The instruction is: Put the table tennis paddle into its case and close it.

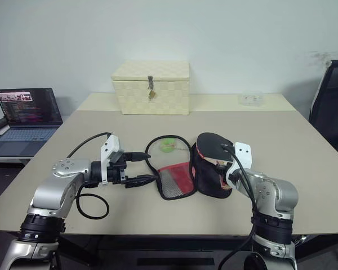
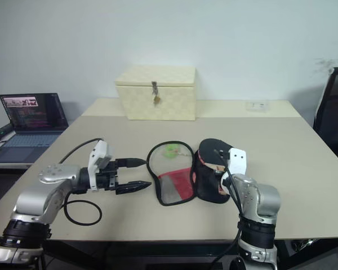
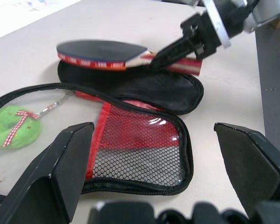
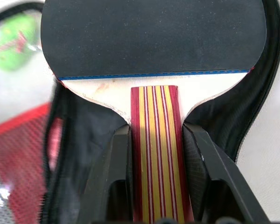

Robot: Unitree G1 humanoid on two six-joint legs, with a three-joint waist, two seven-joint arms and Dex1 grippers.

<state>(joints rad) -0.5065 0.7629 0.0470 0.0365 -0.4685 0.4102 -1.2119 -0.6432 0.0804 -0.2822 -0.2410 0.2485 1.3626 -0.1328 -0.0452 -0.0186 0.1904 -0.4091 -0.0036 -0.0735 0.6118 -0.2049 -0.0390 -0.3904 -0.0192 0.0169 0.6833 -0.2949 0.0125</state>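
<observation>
The left pincer [image 1: 139, 169] hangs just above the desk [image 1: 304, 157] toward its near-left corner, its two black fingers [image 3: 60, 172] spread wide and gripping nothing; it points across at the case [image 1: 183, 174], and that looks like a waiting post, ready to steady the fabric or take the zipper once the paddle is in; a loop of black cable [image 1: 93, 205] lies on the desk under that arm. The case sits near the middle of the desk, a little toward the near edge, unzipped and folded open; the half with the red panel and mesh pocket [image 3: 135, 149] lies flat on the side of the left pincer, and the plain black half [image 3: 144, 91] lies beyond it, so the hollow faces up to receive the blade; a green tag [image 1: 168, 146] on the zipper rests on the desk just behind the open rim. The table tennis paddle [image 4: 154, 42] is held over the black half, black face up and roughly level, not yet settled inside; the right pincer [image 4: 155, 140] is pinching its striped handle [image 4: 156, 140] from both sides, so the round blade leads and can slide into the round end of the pouch. At the far edge stands a cream woven box [image 1: 152, 87] with a metal latch.
</observation>
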